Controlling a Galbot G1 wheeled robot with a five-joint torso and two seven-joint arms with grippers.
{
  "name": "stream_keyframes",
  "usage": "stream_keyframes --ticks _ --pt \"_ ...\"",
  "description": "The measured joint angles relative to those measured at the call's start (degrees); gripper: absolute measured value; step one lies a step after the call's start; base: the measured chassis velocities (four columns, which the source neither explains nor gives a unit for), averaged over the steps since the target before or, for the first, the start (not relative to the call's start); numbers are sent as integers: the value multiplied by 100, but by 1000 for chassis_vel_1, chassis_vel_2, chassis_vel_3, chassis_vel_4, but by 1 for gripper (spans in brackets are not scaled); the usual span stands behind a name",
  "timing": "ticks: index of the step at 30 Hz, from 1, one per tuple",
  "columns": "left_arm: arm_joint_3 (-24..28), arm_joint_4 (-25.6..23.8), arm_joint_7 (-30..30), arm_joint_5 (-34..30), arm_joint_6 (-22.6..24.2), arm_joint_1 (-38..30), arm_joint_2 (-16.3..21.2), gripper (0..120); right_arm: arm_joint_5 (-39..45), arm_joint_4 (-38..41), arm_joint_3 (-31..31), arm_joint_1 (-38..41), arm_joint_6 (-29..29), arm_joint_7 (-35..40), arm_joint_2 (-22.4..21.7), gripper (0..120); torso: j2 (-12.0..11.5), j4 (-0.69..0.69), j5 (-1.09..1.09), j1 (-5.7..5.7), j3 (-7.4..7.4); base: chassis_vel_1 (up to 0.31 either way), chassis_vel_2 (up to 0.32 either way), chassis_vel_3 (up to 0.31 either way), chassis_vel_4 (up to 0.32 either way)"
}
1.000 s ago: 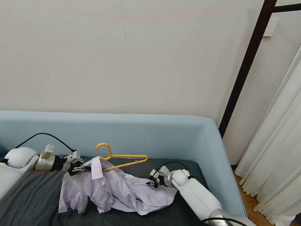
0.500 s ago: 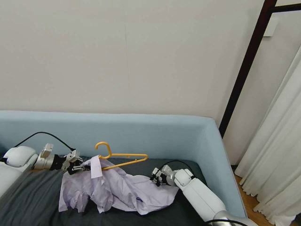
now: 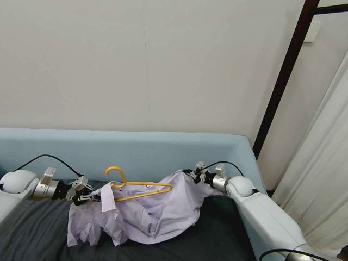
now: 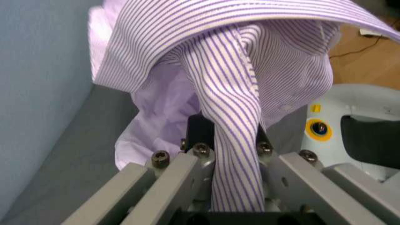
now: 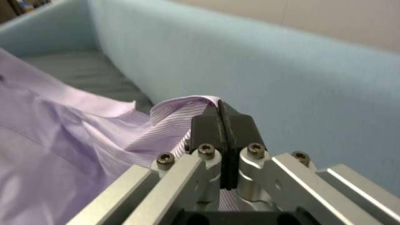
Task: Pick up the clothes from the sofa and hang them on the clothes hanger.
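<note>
A plain pale wall (image 3: 163, 65) rises behind the light-blue sofa (image 3: 163, 149), a dark post (image 3: 283, 81) and white curtain (image 3: 321, 185) beside it.

The shirt (image 3: 155, 209) is lilac, with thin purple and white stripes. It is crumpled and stretched between two ends. One end is pinched tight in the left gripper (image 3: 88, 194). The other end is lifted and pinched tight in the right gripper (image 3: 194, 173), close to the backrest of the light blue sofa (image 3: 163, 152). The middle part sags onto the dark grey seat (image 3: 32, 228). The yellow hanger (image 3: 142, 186) lies across the upper edge of the shirt, with its hook up, near the left gripper.
</note>
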Motion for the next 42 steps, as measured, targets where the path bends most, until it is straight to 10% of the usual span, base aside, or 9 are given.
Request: stream_keyframes --ticks 26,42 --pt "7 668 -484 418 -137 -305 -448 1 2009 2667 676 -719 353 -612 -1213 0 0 -2 -1 0 0 0 0 0 0" --pt "-8 1006 -514 213 -65 -565 -533 1 1595 2512 786 -752 352 -1601 -1294 0 0 -3 0 0 1 0 0 0 0"
